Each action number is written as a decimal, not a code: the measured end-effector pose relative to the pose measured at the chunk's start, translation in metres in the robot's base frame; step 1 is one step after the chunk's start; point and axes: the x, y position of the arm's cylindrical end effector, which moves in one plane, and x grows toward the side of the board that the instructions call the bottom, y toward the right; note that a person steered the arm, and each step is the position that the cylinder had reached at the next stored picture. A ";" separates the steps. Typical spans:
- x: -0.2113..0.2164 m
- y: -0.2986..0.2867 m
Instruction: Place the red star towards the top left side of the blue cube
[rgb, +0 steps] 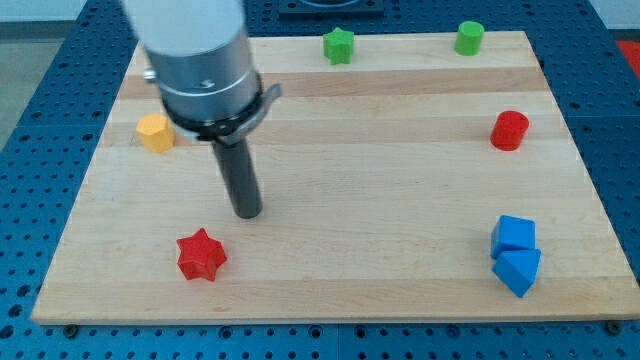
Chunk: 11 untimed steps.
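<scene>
While my tip (248, 212) has no jaws to report | red star-shaped block (201, 254) just below-left of tip | blue cube block (514, 234) far right | risk: off-centre push spins star away.

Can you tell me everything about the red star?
The red star is a small, chunky block with stubby rounded points, plain bright red and smooth like painted wood or plastic. It lies flat on the wooden board, near the view's bottom left. Nothing touches it. My tip sits just above it and slightly toward the view's right, with a gap between. The blue cube is far off at the view's right.
</scene>
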 end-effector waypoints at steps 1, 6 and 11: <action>0.000 -0.049; 0.043 0.065; 0.001 0.023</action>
